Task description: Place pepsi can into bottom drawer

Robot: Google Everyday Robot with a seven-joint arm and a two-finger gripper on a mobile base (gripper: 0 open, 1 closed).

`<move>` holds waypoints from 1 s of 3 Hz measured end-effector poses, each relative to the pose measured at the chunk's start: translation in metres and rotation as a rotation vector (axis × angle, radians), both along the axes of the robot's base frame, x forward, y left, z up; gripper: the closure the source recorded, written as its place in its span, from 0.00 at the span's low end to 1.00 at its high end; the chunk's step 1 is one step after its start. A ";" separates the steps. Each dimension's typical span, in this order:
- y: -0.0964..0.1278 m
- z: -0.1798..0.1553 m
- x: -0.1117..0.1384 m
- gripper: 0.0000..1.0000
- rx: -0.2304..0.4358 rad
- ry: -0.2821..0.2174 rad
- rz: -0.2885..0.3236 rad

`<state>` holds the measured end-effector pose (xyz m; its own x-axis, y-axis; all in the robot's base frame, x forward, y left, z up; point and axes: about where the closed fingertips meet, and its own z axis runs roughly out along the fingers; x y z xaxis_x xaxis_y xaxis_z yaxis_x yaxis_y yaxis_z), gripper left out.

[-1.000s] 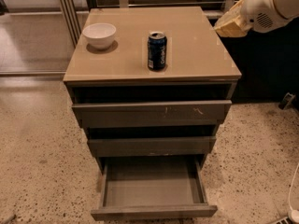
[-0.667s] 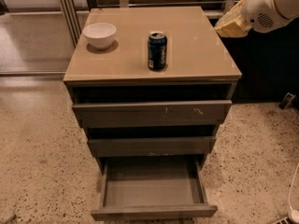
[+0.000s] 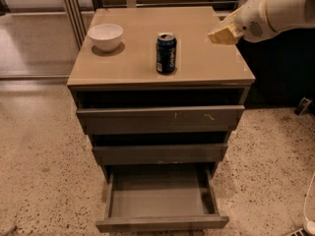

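Observation:
The pepsi can (image 3: 166,53) is dark blue with a silver top. It stands upright near the middle of the cabinet top (image 3: 197,68). My gripper (image 3: 222,34) hangs over the right side of the cabinet top, to the right of the can and apart from it, on the end of a white arm coming in from the upper right. The bottom drawer (image 3: 162,224) is pulled out at the foot of the cabinet, and its tray shows nothing in it.
A white bowl (image 3: 105,36) sits at the back left of the cabinet top. The top drawer (image 3: 160,118) and middle drawer (image 3: 160,153) stick out slightly. Speckled floor surrounds the cabinet, with a metal rail frame behind.
My gripper has moved a little to the left and down, closer to the can. The can, bowl and drawers have not moved.

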<state>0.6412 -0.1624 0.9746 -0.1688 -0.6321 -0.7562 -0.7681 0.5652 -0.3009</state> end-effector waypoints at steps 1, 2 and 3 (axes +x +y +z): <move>0.026 -0.014 0.018 0.35 0.085 0.033 0.033; 0.048 -0.027 0.031 0.31 0.125 0.066 0.072; 0.060 -0.041 0.042 0.28 0.145 0.092 0.093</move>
